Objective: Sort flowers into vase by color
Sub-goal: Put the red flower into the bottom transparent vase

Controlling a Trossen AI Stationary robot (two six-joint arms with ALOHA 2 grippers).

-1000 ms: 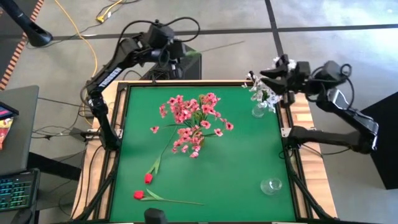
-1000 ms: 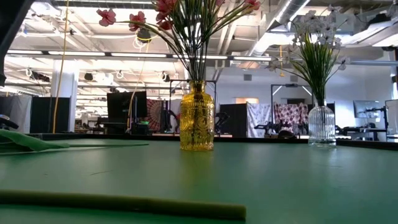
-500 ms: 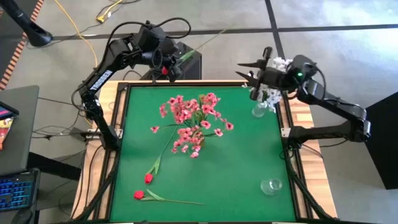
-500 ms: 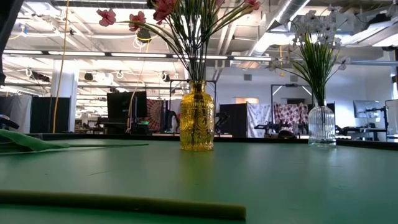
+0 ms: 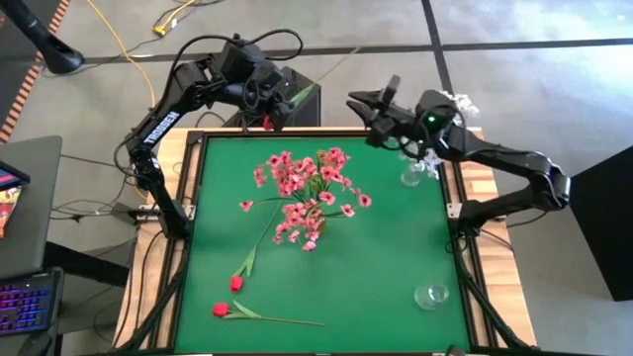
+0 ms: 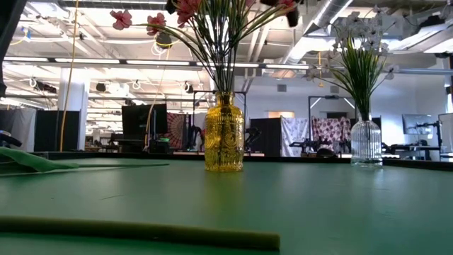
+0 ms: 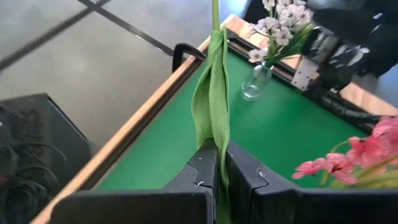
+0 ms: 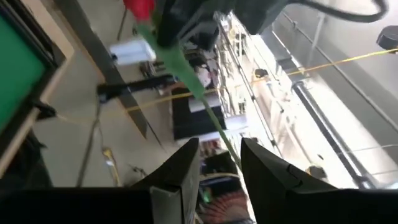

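My left gripper [image 5: 269,107] hangs over the table's far edge, shut on a red-bud flower [image 5: 302,92]. The flower's thin stem [image 8: 186,74] slants up and away to the far right. My right gripper [image 5: 364,102] is open and points toward the table's left. Its fingers [image 8: 183,168] are still short of that stem, and no touch shows. A yellow vase [image 6: 224,134] of pink flowers [image 5: 307,183] stands mid-table. A clear vase [image 6: 366,142] of white flowers [image 7: 277,28] stands at the far right corner. Two red flowers [image 5: 235,283] lie at the near left. My left gripper pinches the flower's folded green leaf and stem [image 7: 214,140] between its two fingers. The stem runs on along the fingers and past their tips. The red bud [image 8: 140,7] sits close to the gripper. The whole flower is lifted clear of the table.
An empty clear glass vase [image 5: 431,295] stands near the right front corner. A red flower's stem [image 5: 282,319] lies along the near edge. The green mat [image 5: 376,257] is bare between the yellow vase and the empty vase.
My right gripper has left the white-flower vase and gone along the far edge toward the table's left, rolling its wrist, until its fingers point toward the held stem. My left gripper has rolled, and the stem's free end has swung farther from the table.
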